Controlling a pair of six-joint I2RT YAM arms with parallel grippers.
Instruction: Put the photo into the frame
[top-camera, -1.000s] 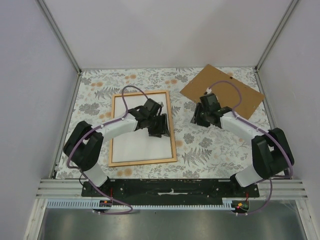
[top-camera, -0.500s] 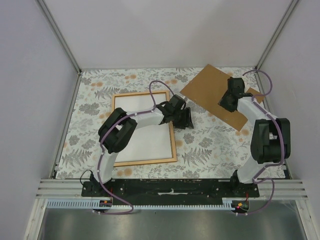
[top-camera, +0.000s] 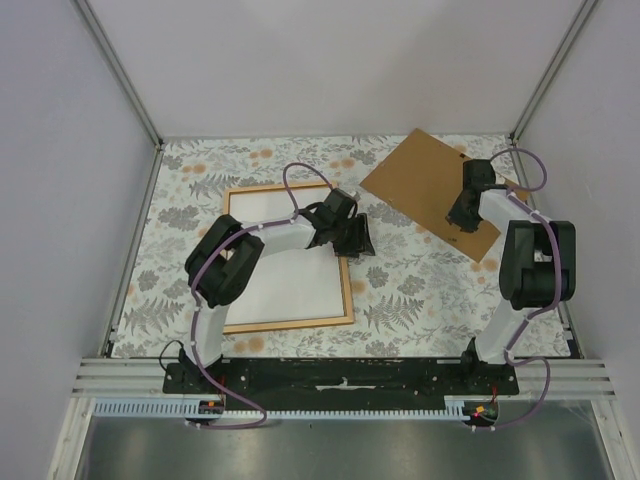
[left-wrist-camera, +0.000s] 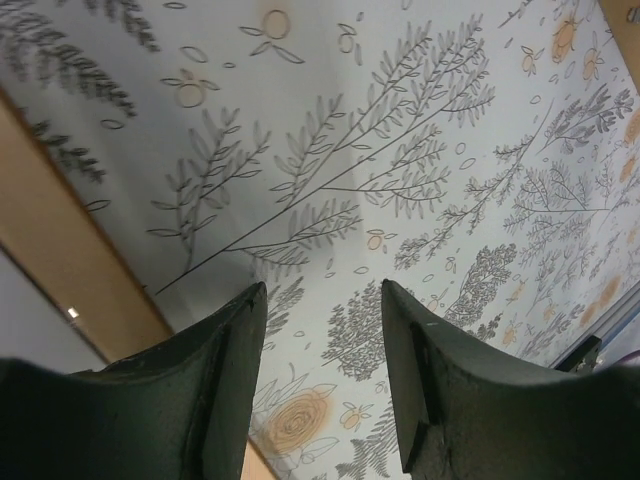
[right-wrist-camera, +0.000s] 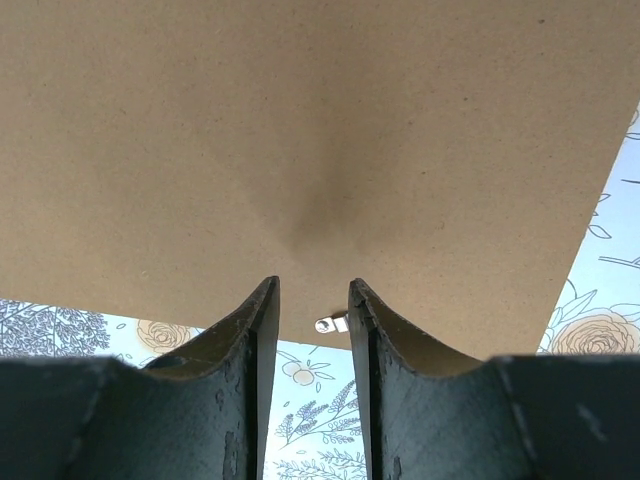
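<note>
The frame (top-camera: 290, 322), thin light wood, lies flat left of centre. The photo (top-camera: 285, 275) lies inside it, white side up. My left gripper (top-camera: 357, 240) is open and empty, low over the tablecloth just right of the frame's right rail. In the left wrist view, my left gripper (left-wrist-camera: 325, 300) has only floral cloth between its fingers; the frame's rail (left-wrist-camera: 70, 260) and a strip of the photo (left-wrist-camera: 25, 325) show at the left. My right gripper (top-camera: 458, 217) is over the brown backing board (top-camera: 425, 180). In the right wrist view it (right-wrist-camera: 313, 290) is narrowly open and empty above the board (right-wrist-camera: 300, 130).
The backing board lies tilted at the far right, near the right wall. A small metal tab (right-wrist-camera: 332, 323) sits just inside its edge. A floral tablecloth (top-camera: 420, 290) covers the table. Metal posts and walls close in the left, right and far sides.
My left gripper has moved right, from over the photo to just past the frame's right rail. My right gripper has swung from the table's middle out over the backing board.
</note>
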